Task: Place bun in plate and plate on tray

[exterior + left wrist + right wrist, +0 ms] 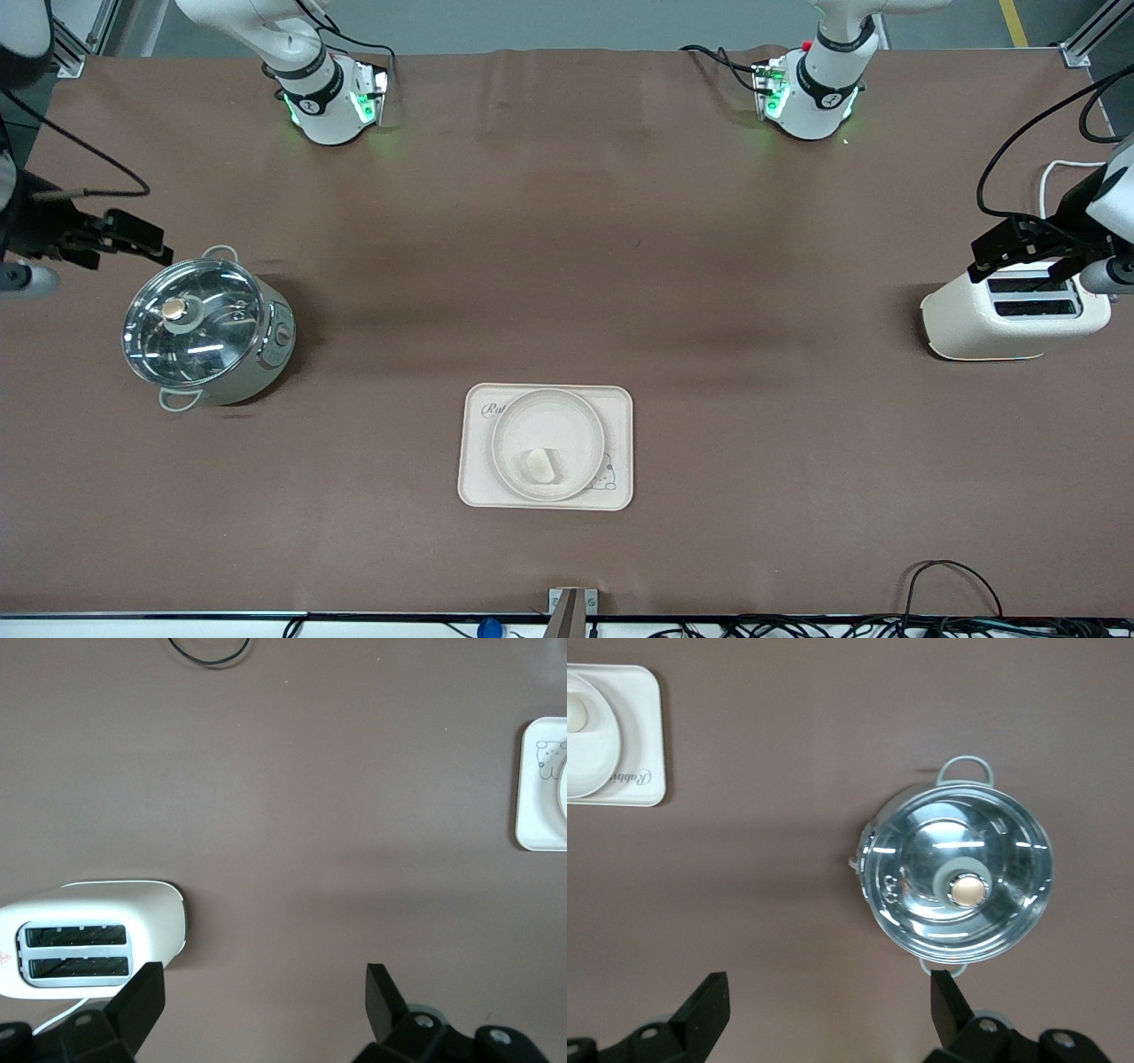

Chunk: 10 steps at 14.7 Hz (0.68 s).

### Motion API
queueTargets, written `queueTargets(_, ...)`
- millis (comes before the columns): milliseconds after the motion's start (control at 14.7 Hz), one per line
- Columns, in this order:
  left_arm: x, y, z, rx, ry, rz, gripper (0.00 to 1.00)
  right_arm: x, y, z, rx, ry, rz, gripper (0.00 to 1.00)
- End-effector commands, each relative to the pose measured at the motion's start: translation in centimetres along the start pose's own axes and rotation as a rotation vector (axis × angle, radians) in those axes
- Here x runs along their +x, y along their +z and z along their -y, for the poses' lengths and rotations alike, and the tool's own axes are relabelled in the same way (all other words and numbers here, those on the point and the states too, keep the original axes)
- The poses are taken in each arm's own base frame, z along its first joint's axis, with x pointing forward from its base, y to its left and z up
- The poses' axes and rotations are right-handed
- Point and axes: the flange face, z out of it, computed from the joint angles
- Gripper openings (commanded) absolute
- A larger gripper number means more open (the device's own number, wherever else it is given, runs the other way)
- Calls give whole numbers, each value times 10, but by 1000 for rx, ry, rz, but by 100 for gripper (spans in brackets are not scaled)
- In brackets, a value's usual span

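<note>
Cream bun [539, 464] in plate [567, 421] on tray [474, 443]; both claws, left [261, 997] and right [828, 1001], apart, empty.

Even overhead light — soft shadows, glare on the pot lid [193, 326].

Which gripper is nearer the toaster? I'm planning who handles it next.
Left. The left gripper is open, over the table right by the toaster. The right gripper is open by the pot at the right arm's end.
</note>
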Motion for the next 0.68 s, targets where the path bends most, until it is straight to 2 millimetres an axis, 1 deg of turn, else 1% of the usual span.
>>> queueTargets(0,2,-7,-1,-6,8,-17,100,-44,-2,-11,-32,-3,-35,100)
queueTargets(68,2,-7,-1,-6,10,-19,100,-50,-6,-21,-28,14,-32,100)
queueTargets(136,3,-7,1,-4,19,-19,100,-52,-9,-26,-27,18,-28,100)
queueTargets(273,3,-7,0,-3,18,-19,100,-53,-13,-35,-15,38,-29,100)
queueTargets(341,3,-7,0,-3,16,-19,100,-54,-14,-42,-13,55,-28,100)
queueTargets(614,4,-7,1,-1,7,-19,100,-57,-26,-42,-13,57,-31,100)
